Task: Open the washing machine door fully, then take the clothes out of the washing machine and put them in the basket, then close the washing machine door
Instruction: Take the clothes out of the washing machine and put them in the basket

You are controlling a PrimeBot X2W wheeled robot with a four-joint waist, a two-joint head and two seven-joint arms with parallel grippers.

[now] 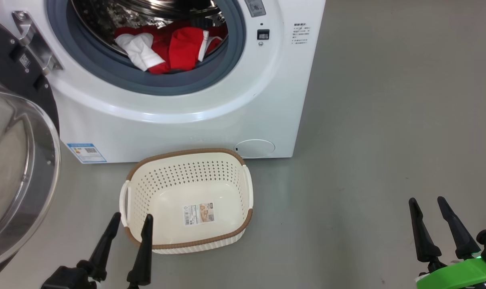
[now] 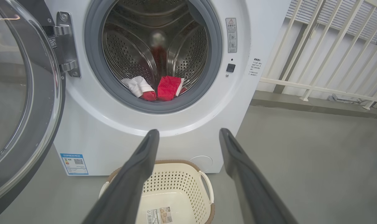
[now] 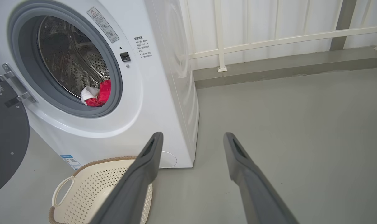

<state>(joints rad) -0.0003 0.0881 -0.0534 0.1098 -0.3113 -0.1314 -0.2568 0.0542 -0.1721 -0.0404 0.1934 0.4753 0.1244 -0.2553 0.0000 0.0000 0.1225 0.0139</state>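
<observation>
washing machine door [image 1: 18,160]: swung wide to the left
clothes [image 1: 167,50]: red and white, in the washing machine [image 1: 187,116] drum at the gasket's lower edge
basket [image 1: 187,160]: on the floor before the machine, empty
left gripper [image 1: 131,220]: spread wide, holding nothing, at the basket's near-left rim
right gripper [image 1: 427,204]: spread wide, holding nothing, over bare floor

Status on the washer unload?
Left tool open, empty, by basket. Right tool open, empty. Door open, clothes in drum, basket empty. Nothing blocks the drum mouth.
</observation>
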